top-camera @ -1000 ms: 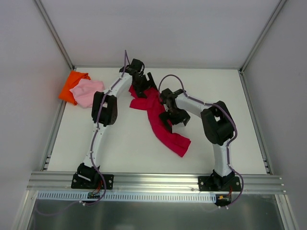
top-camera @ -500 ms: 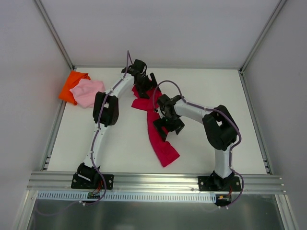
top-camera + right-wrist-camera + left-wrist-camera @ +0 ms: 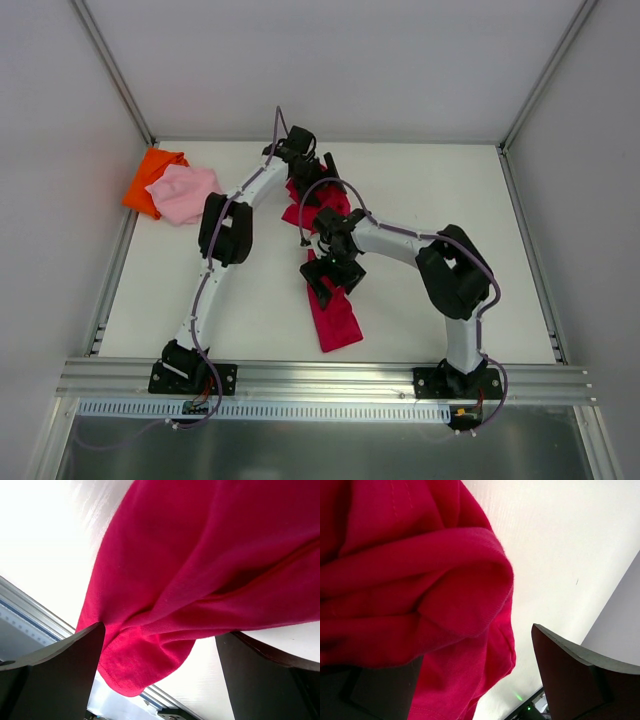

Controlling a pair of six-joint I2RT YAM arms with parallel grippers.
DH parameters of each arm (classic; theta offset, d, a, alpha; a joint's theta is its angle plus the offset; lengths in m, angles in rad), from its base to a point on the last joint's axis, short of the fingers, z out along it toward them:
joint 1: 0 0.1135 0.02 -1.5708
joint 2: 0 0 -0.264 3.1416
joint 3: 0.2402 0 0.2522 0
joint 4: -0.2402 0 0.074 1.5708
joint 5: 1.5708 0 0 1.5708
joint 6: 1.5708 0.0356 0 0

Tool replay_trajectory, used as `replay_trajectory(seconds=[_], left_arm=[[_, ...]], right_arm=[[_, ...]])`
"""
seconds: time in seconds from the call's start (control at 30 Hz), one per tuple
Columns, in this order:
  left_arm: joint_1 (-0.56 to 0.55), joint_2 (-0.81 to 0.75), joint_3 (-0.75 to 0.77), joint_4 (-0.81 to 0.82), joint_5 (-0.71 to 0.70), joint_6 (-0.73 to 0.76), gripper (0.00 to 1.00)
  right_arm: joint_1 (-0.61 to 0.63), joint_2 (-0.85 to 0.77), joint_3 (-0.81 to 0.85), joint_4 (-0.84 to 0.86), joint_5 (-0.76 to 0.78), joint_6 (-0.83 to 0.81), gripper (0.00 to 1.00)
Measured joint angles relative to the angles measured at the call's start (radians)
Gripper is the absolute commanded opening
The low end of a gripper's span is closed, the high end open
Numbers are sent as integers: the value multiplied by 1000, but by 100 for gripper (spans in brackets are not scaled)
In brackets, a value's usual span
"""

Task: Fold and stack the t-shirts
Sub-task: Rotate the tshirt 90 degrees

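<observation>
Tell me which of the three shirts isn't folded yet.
The crimson shirt: it lies strung out in a long, crumpled strip across the middle, while the pink shirt and orange shirt sit as small bundles at the far-left corner.

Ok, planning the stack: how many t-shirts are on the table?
3: the crimson shirt stretched out in the middle, the pink shirt bundled at far left, the orange shirt partly under it. More could hide beneath.

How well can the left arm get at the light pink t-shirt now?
Probably yes: the light pink t-shirt lies uncovered on the orange t-shirt, close beside that arm. The open left gripper must first leave the crimson t-shirt, though.
</observation>
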Motion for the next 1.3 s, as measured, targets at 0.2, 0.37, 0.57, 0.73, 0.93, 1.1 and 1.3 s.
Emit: replay_trajectory(seconds=[0.2, 0.37, 0.57, 0.73, 0.93, 1.1, 1.3], left_arm=[[-5, 0, -2, 11, -5, 6, 87], [0, -32, -41, 19, -50, 43, 88], [29, -117, -68, 20, -138, 101, 90], [61, -260, -69, 42, -197, 140, 90], [64, -513, -187, 92, -249, 183, 89], [58, -793, -503, 156, -266, 201, 89], [29, -969, -823, 215, -210, 200, 89]], right_arm=[[12, -14, -21, 22, -7, 0, 96], [23, -53, -63, 26, 48, -1, 96], [26, -90, -42, -18, 158, -33, 96], [26, -132, 46, -44, 273, -71, 96], [-16, -376, -14, 10, 504, -40, 96], [-154, -569, -6, 22, 663, -1, 96], [-286, -552, 117, 2, 712, -1, 96]])
